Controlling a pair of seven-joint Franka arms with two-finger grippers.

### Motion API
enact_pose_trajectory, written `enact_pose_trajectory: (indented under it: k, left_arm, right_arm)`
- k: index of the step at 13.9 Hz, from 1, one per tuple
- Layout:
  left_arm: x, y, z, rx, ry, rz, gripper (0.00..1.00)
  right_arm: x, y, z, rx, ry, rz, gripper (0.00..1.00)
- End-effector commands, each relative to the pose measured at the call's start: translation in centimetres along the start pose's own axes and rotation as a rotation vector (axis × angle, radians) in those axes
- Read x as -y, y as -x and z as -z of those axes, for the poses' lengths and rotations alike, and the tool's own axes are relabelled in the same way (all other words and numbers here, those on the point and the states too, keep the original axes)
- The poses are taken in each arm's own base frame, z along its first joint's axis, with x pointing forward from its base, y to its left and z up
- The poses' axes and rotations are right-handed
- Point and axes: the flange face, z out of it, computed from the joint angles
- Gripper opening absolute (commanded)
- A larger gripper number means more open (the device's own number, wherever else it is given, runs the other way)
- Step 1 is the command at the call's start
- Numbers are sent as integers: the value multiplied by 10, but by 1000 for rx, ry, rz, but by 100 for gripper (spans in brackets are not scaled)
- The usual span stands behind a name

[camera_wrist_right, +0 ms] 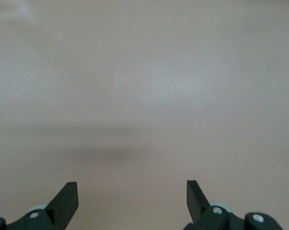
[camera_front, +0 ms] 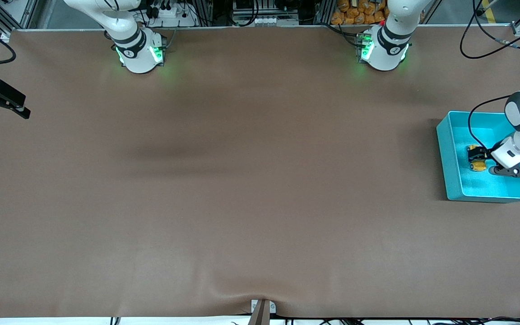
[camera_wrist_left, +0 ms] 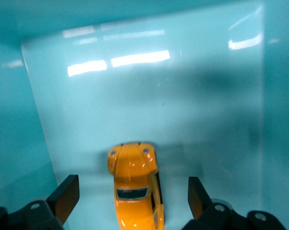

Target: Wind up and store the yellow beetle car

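The car [camera_wrist_left: 134, 189] lies on the floor of the teal bin [camera_front: 443, 153], which stands at the left arm's end of the surface [camera_front: 242, 180]. The left end effector [camera_wrist_left: 130, 201] is low inside the bin with its fingers spread wide on both sides of the car and apart from it, gripping nothing. The storing step looks done; the next move should be to lift this arm straight up without touching the car or the bin wall. The right end effector [camera_wrist_right: 132, 199] waits open and empty over the bare surface at the right arm's edge.
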Motion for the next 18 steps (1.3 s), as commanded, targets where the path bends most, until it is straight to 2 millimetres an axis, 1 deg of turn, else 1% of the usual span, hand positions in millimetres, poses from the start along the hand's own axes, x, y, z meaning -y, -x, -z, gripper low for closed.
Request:
enact_pose_trajectory:
  k: [1, 3, 4, 5, 6, 8, 10, 13, 16, 18]
  left_arm:
    - [-13, -9, 59, -15, -61, -28, 100]
    - [-24, -21, 90, -53, -89, -16, 100]
    - [-30, -26, 102, -62, -96, -21, 100]
    - [-33, -28, 115, -67, -107, -14, 100]
    - [-37, -30, 133, -76, -109, -2, 100]
    - [-43, -30, 162, -79, -70, 49, 100]
    - [-56, -33, 189, -81, -29, 77, 100]
    - [-83, -44, 227, -45, 17, 111, 100]
    - [-129, -49, 268, -45, 17, 179, 100]
    - [-153, -49, 298, -53, 20, 195, 100]
  right_arm:
    - [1, 0, 5, 0, 15, 2, 100]
    - [1, 0, 4, 2, 15, 2, 100]
    - [1, 0, 4, 2, 15, 2, 100]
    - [1, 0, 5, 0, 15, 2, 100]
    - [2, 0, 4, 2, 15, 4, 100]
    - [2, 0, 5, 0, 15, 4, 100]
    - [0, 0, 5, 0, 15, 1, 100]
    - [0, 0, 4, 2, 15, 1, 100]
    - [-1, 0, 4, 2, 15, -1, 100]
    - [-2, 0, 4, 2, 16, -3, 100]
